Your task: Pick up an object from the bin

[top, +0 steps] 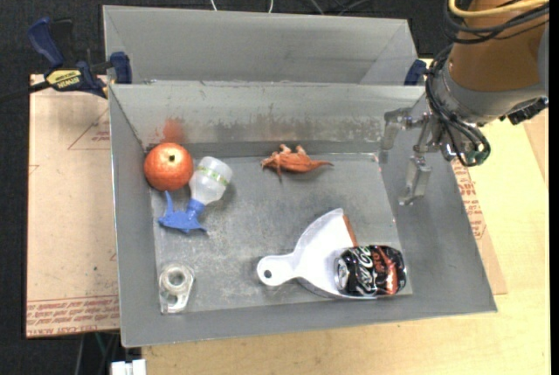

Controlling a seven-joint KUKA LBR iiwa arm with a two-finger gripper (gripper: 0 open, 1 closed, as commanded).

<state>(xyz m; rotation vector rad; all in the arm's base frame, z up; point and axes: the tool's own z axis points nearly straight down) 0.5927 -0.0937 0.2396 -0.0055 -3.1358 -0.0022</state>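
My gripper hangs over the bin's right side, up against the right wall, open with nothing between its fingers. Nearest to it, to its left by the back wall, lies a small orange toy lizard. Below it, at the front right, a crushed black soda can rests in the mouth of a white plastic scoop, whose handle points left. The gripper touches none of them.
At the bin's left a red apple sits against a clear plastic bottle top, with a blue toy just below them. A small clear glass piece lies in the front left corner. The arm's orange dome is above the right rim.
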